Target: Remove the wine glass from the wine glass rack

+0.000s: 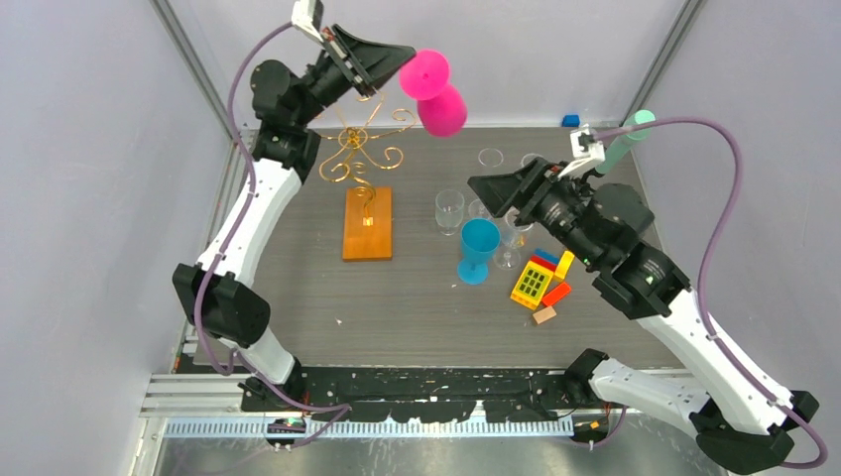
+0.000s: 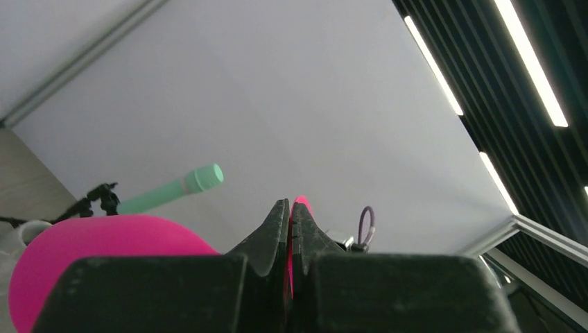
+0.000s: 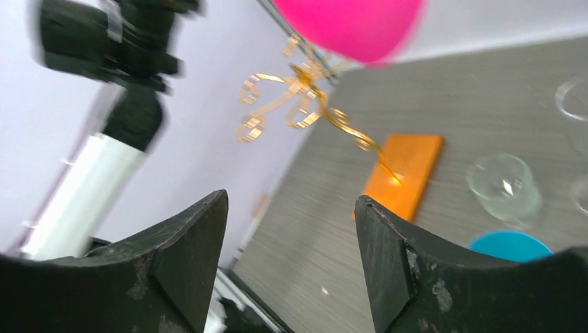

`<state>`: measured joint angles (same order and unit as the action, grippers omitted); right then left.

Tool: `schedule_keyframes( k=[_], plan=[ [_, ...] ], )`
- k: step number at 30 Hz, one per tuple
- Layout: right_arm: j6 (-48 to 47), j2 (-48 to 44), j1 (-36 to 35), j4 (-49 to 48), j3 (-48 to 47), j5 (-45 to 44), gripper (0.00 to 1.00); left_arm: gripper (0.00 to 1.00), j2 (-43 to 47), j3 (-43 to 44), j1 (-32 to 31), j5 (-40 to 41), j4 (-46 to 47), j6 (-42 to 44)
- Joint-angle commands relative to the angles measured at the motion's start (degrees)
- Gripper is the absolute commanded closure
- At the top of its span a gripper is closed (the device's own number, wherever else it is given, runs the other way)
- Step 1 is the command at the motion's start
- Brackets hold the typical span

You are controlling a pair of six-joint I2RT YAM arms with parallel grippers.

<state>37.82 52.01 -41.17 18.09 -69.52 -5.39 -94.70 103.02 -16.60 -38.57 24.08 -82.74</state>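
Pink and opaque, the wine glass (image 1: 436, 94) looks like moulded plastic, so judge it light, stiff and fairly slick rather than fragile. It is off the wine glass rack (image 1: 357, 144) already: your left gripper (image 1: 407, 55) carries it high in the air, above and just to the right of the gold wire scrolls, tilted with the foot toward the gripper and the bowl hanging lower right. In the left wrist view the jaws are pressed almost fully together with only a thin sliver of pink (image 2: 299, 202) between them, so the hold seems to be on the thin foot rather than the stem, though you cannot tell exactly. A pinch on that smooth edge probably lets the bowl's weight swing the glass, so move gently. If you regrasp, the narrow stem between foot and bowl should be the surer place. Your right gripper (image 1: 478, 184) hangs high over the desk (image 1: 417, 307) with its fingers (image 3: 187, 257) spread wide and nothing between them, well above a blue goblet (image 1: 478, 248) and some clear glasses (image 1: 449, 208). The rack's wooden base (image 1: 368, 233) lies flat on the desk, well apart from the pink glass.
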Motion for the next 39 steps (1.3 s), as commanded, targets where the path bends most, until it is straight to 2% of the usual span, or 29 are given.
schedule_keyframes(
  k=[1,4,10,16,23,28,31,34,36,39],
  plan=[
    [6.55,-2.09,0.04,-16.41,1.2,2.76,0.27,1.0,4.8,-4.61,-3.51,-0.57,2.44,-0.67],
    [9.97,-1.73,0.03,-20.59,1.27,2.83,0.27,1.0,7.08,-7.5,-6.32,-0.51,1.22,0.57],
    [14.43,0.66,0.04,-22.63,0.24,2.1,0.28,1.0,12.64,-13.8,-9.78,0.01,-2.46,4.76],
    [18.08,3.04,0.04,-24.71,0.14,2.45,0.34,1.0,17.33,-18.79,-11.97,1.37,-5.98,8.25],
    [20.78,4.23,0.03,-25.95,0.38,3.15,0.64,1.0,19.4,-20.7,-12.32,1.77,-9.3,11.18],
    [22.11,4.47,0.04,-26.75,0.16,5.58,0.78,1.0,20.06,-19.98,-12.32,2.69,-11.96,13.91],
    [22.49,4.65,0.03,-26.81,-0.34,7.13,0.96,1.0,20.36,-19.71,-12.32,2.87,-13.2,14.95],
    [22.64,4.6,0.03,-26.71,-0.79,7.89,1.0,0.98,20.91,-19.75,-12.32,3.26,-14.18,16.04],
    [22.64,4.47,0.03,-26.78,-0.95,7.93,1.0,0.92,21.4,-19.79,-12.32,3.61,-14.88,16.77],
    [22.68,4.03,0.03,-27.03,-0.78,7.78,1.0,0.6,22.5,-20.26,-12.32,4.32,-15.9,18.27]
  ],
)
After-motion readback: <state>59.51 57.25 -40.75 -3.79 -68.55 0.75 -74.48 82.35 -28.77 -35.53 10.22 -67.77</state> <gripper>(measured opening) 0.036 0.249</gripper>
